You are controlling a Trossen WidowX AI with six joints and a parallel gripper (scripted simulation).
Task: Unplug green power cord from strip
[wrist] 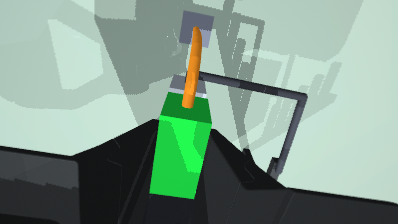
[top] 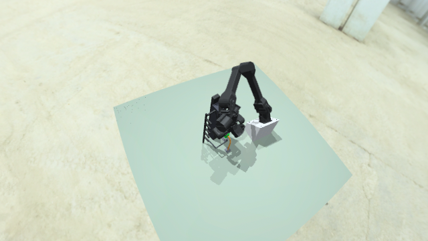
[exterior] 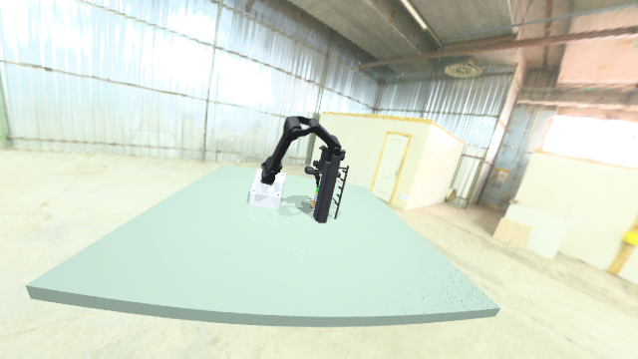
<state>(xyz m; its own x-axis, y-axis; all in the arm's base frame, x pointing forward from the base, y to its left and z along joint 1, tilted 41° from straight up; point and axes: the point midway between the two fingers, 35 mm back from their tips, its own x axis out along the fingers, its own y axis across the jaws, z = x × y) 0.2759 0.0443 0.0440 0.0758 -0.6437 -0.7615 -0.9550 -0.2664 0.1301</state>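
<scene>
The green plug (top: 227, 136) (exterior: 317, 189) (wrist: 180, 157) stands between the fingers of my gripper (wrist: 183, 132), which is shut on it, one finger on each side. The orange cord (top: 229, 144) (exterior: 314, 200) (wrist: 194, 60) runs from the plug's end to a small grey block (top: 227, 150) (wrist: 196, 22). The black power strip (exterior: 326, 191) (wrist: 170, 212) stands upright and slightly tilted, right at the plug. Its sockets and the plug's prong end are hidden, so I cannot tell how deep the plug sits.
A thin dark rack-like frame (top: 204, 128) (exterior: 341, 191) (wrist: 292, 130) stands on the far side of the strip from my arm. My white base (top: 264, 128) (exterior: 265, 196) rests on the pale green table (top: 174, 140) (exterior: 224, 264). The arm arches above it.
</scene>
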